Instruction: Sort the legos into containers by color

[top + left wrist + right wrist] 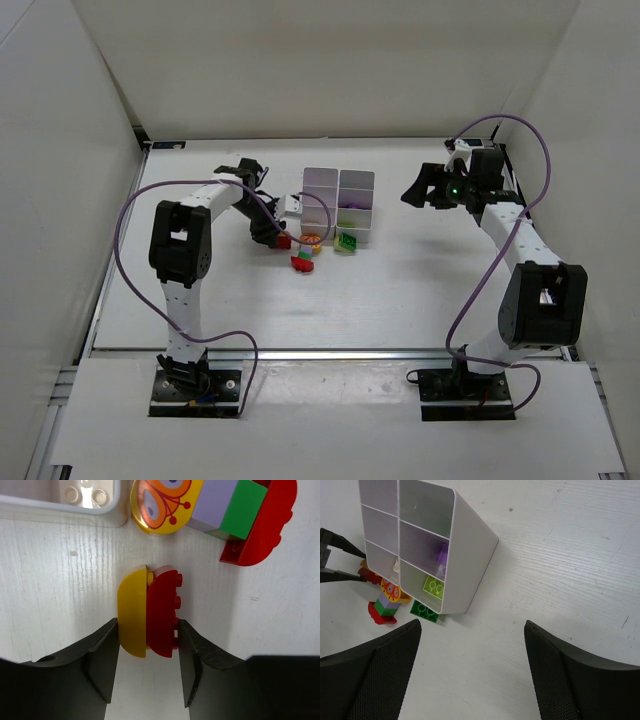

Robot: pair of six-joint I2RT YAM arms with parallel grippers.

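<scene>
My left gripper [148, 626] is shut on a yellow and red pair of rounded legos [160, 612] pressed together on the table; its fingers touch both sides. In the top view this gripper [276, 238] is just left of the white containers [340, 203]. A stack of red, green and pale purple legos [245, 515] and a yellow lego with an orange print [165, 502] lie beyond. My right gripper [472, 623] is open and empty, right of the containers [470, 545]. One cell holds a purple lego [442, 555], another a lime lego [433, 586].
A dark green lego [424, 611] lies on the table against the containers' near corner, also seen in the top view [347, 241]. White walls enclose the table on three sides. The left arm's purple cable loops over the table's left part.
</scene>
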